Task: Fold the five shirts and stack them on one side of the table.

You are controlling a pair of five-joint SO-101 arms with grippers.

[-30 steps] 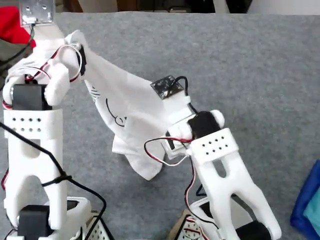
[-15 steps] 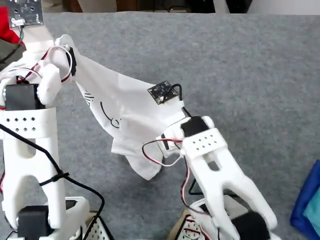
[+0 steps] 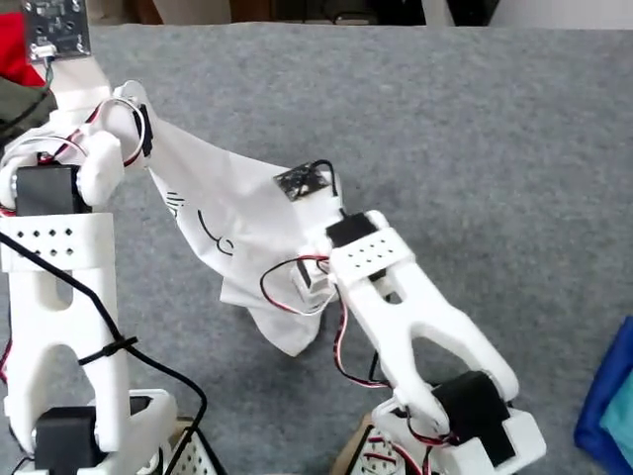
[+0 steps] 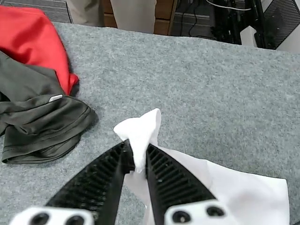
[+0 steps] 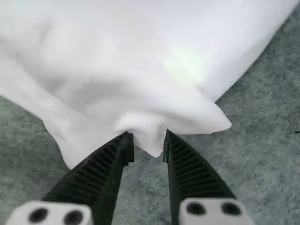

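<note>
Left gripper: my left gripper (image 4: 136, 160) is clenched on a corner of the white shirt (image 3: 227, 208), and a tuft of cloth pokes out past the black jaws.
Right gripper: my right gripper (image 5: 147, 146) is lowering, part open, over a bunched fold along another edge of it, with the cloth not yet gripped between the jaws.
Where the shirt is: it hangs from my left gripper near the left side of the table (image 3: 475, 148). The held edge is raised and the rest sags onto the grey felt in front of my arms.
How it will handle: I judge it light, limp and thin. It will drape and crease wherever I leave slack, and it is likely to drag on the felt rather than slide. It won't break, but a small pinch could slip out.
Where to hold: corners and hems, well apart, so the cloth spreads flat between my grips.
Edges: the red shirt (image 4: 28, 37) and the dark shirt (image 4: 37, 117) lie crumpled together at the far left corner, near my left gripper. A blue cloth (image 3: 608, 396) sits at the right edge.
Open room: the middle and far right of the table are bare felt, with room to lay the shirt out.
</note>
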